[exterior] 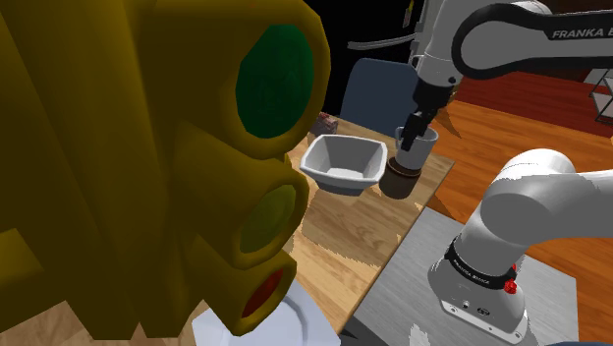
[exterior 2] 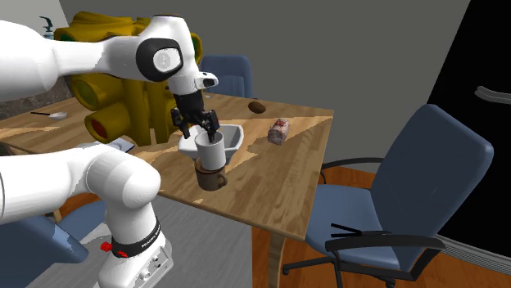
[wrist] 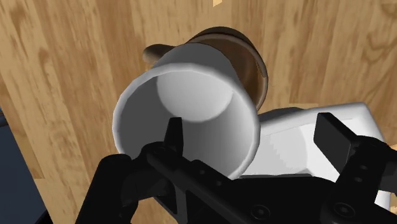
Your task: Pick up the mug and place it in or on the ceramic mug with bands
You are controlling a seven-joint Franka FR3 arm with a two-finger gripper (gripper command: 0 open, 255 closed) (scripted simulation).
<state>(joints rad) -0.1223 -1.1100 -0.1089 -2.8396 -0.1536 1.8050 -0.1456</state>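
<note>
A plain white mug (exterior 2: 210, 150) sits tilted in the mouth of a brown ceramic mug (exterior 2: 211, 177) near the wooden table's edge. From the shoulder view the white mug (exterior: 418, 145) rests on the brown one (exterior: 400, 180). My gripper (exterior 2: 196, 127) hovers right over the white mug's rim, open. In the wrist view the white mug (wrist: 191, 102) lies over the brown mug (wrist: 245, 54), and the gripper (wrist: 252, 135) straddles the mug's wall. One finger (wrist: 173, 132) is inside the cup, the other (wrist: 331, 135) stands well outside it, apart from the wall.
A white square bowl (exterior 2: 236, 136) stands just behind the mugs. A big yellow object (exterior: 147, 167) covers the shoulder view's left. A wrapped item (exterior 2: 280, 131) lies further along the table. A blue chair (exterior 2: 418, 164) stands beside the table edge (exterior 2: 246, 217).
</note>
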